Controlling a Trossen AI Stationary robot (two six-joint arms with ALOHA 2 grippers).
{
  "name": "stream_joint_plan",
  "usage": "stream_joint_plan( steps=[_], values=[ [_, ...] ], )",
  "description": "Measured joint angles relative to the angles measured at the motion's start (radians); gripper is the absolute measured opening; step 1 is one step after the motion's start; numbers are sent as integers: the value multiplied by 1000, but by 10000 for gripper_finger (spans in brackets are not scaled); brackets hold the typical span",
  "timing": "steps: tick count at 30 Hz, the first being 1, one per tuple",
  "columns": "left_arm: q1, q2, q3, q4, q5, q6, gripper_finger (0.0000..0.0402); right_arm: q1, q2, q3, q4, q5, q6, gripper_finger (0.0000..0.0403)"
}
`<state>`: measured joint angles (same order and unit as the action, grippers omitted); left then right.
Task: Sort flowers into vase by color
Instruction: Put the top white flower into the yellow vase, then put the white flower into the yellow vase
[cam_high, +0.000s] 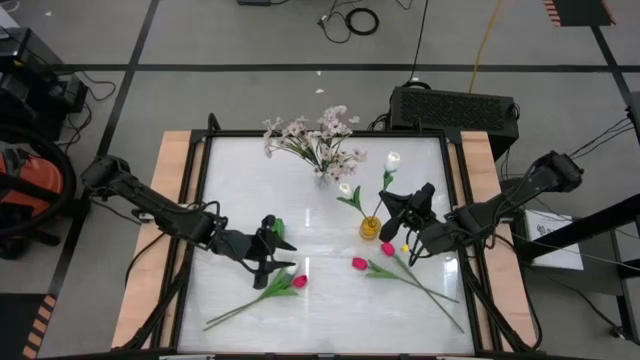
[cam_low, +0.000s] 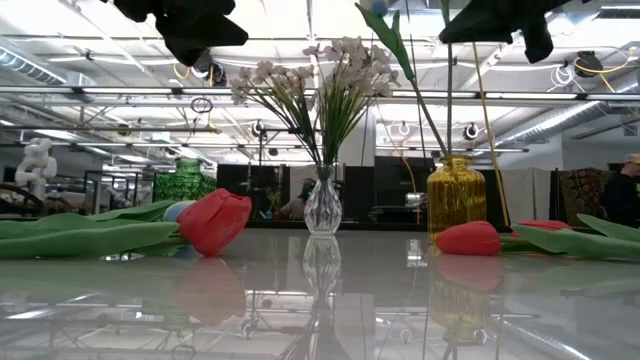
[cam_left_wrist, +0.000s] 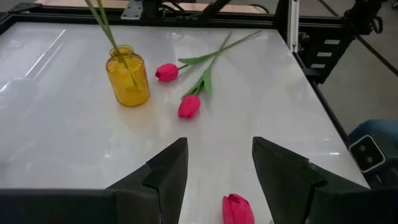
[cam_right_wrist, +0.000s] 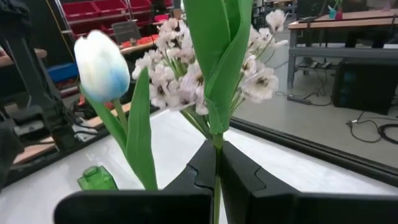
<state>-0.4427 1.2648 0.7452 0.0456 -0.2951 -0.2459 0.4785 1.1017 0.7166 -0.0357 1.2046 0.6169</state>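
High view shows three vases on the white table: a clear vase near the far edge holds a bushy spray of pale blossoms; an amber vase toward the right holds two white tulips, one standing taller than the other; a small green vase sits just beside the left arm's wrist, and what it holds cannot be told.

Low view confirms the spray fanning out of the clear vase, with green stems rising from the amber vase beside it.

Three pink tulips lie flat on the table: one near the front left, its stem trailing toward the front edge; two more, one and another, lie in front of the amber vase with stems running toward the right front corner.

Left gripper hovers above the table just behind the front-left tulip; in the left wrist view its fingers stand spread and hold nothing, with that tulip's head below them.

Right gripper sits just right of the amber vase; in the right wrist view its fingers are clenched on a green stem, with a white tulip and the spray beyond.
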Motion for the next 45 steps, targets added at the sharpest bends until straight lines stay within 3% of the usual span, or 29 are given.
stream_joint_plan(
  steps=[18, 26, 34, 38, 45],
  values=[
    [18, 0, 0, -3, 0, -2, 187, 1, 85, 0, -71, -12, 166, 57],
    [17, 0, 1, -64, 13, -21, 187, 8, 78, 0, -256, -137, 341, 105],
    [-1, -1, 1, -177, 34, -119, 187, 8, 64, 0, -387, -348, 421, 175],
    [-47, -1, 1, -201, 36, -196, 187, 17, 16, 0, -409, -417, 414, 198],
    [-200, 1, 1, -220, 26, -355, 187, 77, -107, 0, -519, -426, 418, 207]
  ],
)
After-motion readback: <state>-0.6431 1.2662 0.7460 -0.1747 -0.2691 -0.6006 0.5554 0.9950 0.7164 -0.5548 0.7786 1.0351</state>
